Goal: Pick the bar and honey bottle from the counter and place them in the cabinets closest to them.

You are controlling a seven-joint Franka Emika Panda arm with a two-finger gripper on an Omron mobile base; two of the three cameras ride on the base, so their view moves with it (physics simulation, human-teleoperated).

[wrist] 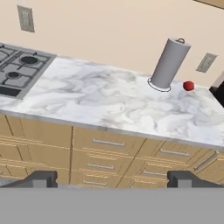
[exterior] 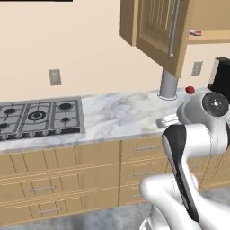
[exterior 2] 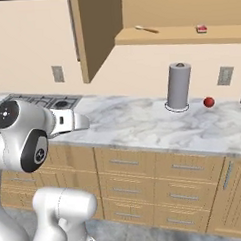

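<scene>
A thin pale packet with a reddish end, seemingly the bar (exterior 2: 147, 29), lies on the shelf floor of the open wall cabinets (exterior 2: 178, 37). The honey bottle is out of view. My gripper (wrist: 112, 179) is open with nothing between its fingertips. It hangs in front of the counter (wrist: 109, 103), at about the height of its top and well short of the shelf. In the right base view the hand (exterior 2: 75, 122) is tucked close to the arm at the left. The cabinet door (exterior: 161, 31) stands swung open.
On the counter a tall grey cylinder (exterior 2: 179, 87) stands near the wall, with a small red ball (exterior 2: 208, 102) to its right. A small red-and-white block (exterior 2: 201, 29) sits further right on the shelf. A gas hob (exterior: 40, 116) lies to the left, and a black appliance (exterior: 222, 76) at the far right.
</scene>
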